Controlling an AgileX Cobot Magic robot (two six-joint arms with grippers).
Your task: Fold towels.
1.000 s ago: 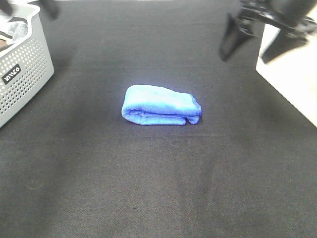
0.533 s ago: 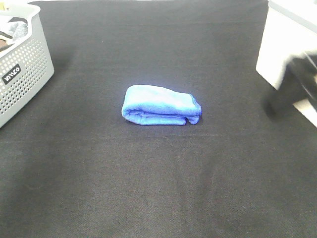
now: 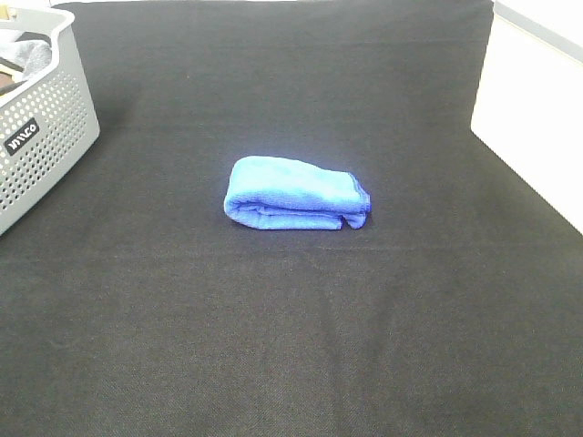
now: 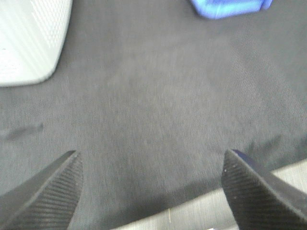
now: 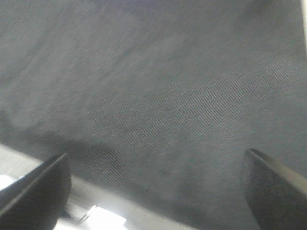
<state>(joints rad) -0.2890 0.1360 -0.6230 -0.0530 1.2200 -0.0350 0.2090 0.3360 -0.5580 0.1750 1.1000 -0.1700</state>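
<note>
On the black tabletop the folded blue towel lies mid-frame, both arms' jaws wide and empty; best left undisturbed.

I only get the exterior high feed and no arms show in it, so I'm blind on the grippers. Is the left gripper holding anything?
Observer: No. The left gripper is open and empty, over bare black cloth.
Operator: And the right?
Observer: The right gripper is open too, with nothing between its fingers.
Operator: Does either wrist camera see the towel?
Observer: Only the left one: the towel sits at the edge of its picture, well clear of the fingers.
Operator: Anything else there?
Observer: The basket, also clear of that gripper.
</note>
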